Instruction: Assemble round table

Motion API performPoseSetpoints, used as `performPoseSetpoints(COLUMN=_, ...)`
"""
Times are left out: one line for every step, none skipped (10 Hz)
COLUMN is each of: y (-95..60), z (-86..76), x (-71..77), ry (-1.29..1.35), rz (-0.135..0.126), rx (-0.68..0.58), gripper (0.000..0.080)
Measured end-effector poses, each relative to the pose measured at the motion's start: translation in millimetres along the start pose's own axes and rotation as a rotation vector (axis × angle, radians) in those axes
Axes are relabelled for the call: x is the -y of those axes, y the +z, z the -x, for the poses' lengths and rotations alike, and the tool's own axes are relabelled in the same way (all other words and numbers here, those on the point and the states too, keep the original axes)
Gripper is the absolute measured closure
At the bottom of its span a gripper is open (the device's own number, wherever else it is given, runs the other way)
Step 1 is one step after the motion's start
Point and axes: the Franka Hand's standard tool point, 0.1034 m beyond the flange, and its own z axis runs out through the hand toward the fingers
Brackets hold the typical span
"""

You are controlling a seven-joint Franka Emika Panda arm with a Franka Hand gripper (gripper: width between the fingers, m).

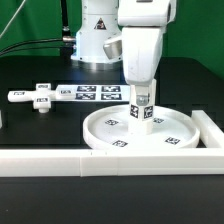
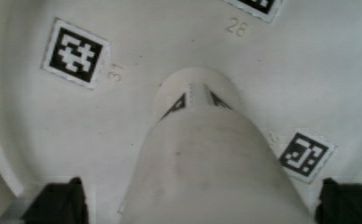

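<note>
The large rimmed round disc (image 1: 170, 135) lies flat on the black table near the front. The short white cylinder leg (image 1: 142, 113) stands upright on the disc's middle, tags on its sides. My gripper (image 1: 143, 96) comes down from above and is open around the leg's upper part. In the wrist view the leg (image 2: 204, 140) runs from between my dark fingers (image 2: 57, 202) down to the disc (image 2: 151, 40), which shows tags on either side. My gripper (image 2: 204, 208) has fingers beside the leg at both sides. The cross-shaped base (image 1: 38, 97) lies apart at the exterior view's left.
The marker board (image 1: 97, 93) lies behind the disc. A long white border bar (image 1: 60, 160) runs along the front and another (image 1: 212, 128) stands at the exterior view's right, close to the disc's rim. The robot's base (image 1: 95, 40) is at the back.
</note>
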Motion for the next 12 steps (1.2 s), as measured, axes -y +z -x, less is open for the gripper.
performPoseSetpoints(y=0.3, z=1.3, x=-0.2, ry=-0.012, rz=0.000, rx=0.002, gripper=0.0150)
performPoseSetpoints(y=0.4, z=2.3, x=-0.5, ry=-0.009, rz=0.000, rx=0.002, gripper=0.0150)
performPoseSetpoints(y=0.4, z=2.4, x=-0.5, ry=-0.006, rz=0.000, rx=0.002, gripper=0.0284)
performPoseSetpoints(y=0.6, z=2.6, x=-0.4, ry=-0.006, rz=0.000, rx=0.002, gripper=0.0284)
performPoseSetpoints(y=0.8, z=2.8, x=-0.4, ry=-0.005, rz=-0.001, rx=0.003, gripper=0.0395)
performPoseSetpoints(y=0.9, z=2.8, x=-0.3, ry=0.001, rz=-0.001, rx=0.003, gripper=0.0393)
performPoseSetpoints(y=1.0, z=2.9, x=-0.3, ry=0.021, rz=-0.001, rx=0.003, gripper=0.0393)
performPoseSetpoints(y=1.0, z=2.8, x=-0.3, ry=0.053, rz=-0.001, rx=0.002, gripper=0.0393)
performPoseSetpoints(y=1.0, z=3.0, x=-0.2, ry=0.139, rz=-0.002, rx=0.001, gripper=0.0393)
performPoseSetpoints(y=0.9, z=4.2, x=-0.2, ry=0.264, rz=-0.008, rx=0.002, gripper=0.0393)
performPoseSetpoints(y=0.9, z=4.2, x=-0.2, ry=0.360, rz=-0.008, rx=-0.001, gripper=0.0393)
performPoseSetpoints(y=0.9, z=4.0, x=-0.2, ry=0.451, rz=-0.009, rx=-0.002, gripper=0.0393)
